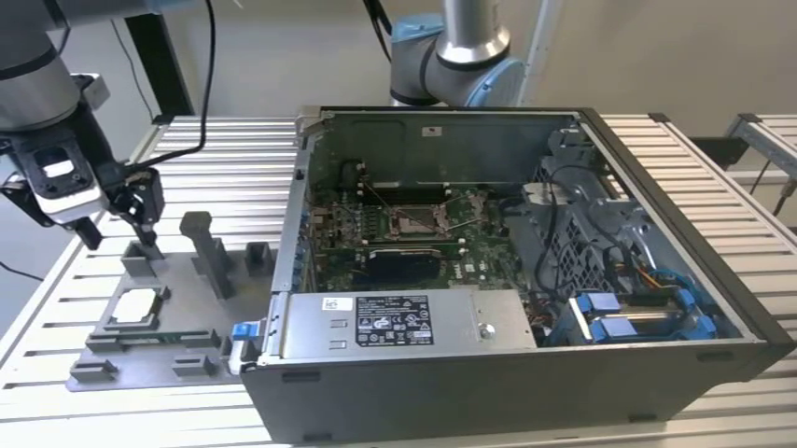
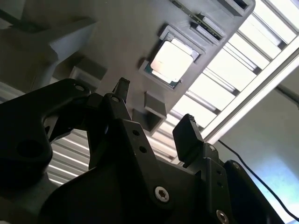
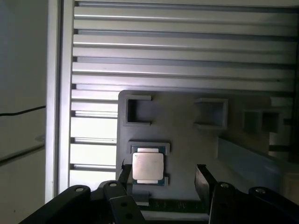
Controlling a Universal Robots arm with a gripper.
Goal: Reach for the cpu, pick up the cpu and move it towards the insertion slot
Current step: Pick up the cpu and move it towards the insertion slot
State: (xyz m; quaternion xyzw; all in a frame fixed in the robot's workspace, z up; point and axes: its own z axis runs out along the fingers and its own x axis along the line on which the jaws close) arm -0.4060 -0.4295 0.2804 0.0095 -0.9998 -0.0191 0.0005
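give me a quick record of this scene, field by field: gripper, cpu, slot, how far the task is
gripper: open, empty, hovers above the grey fixture plate at the exterior view's left
cpu: lies flat in a recess of the fixture plate, below the fingers, untouched
insertion slot: on the green circuit board inside the open computer case, apart from the gripper
progress: cpu not yet picked up

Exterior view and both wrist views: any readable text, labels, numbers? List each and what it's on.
Nothing can be quoted; no print is legible.
Black label on the power supply: print present, too small to read.
White sticker beside that label: too small to read.
cpu top in the first wrist view: washed out by glare, no marking legible.
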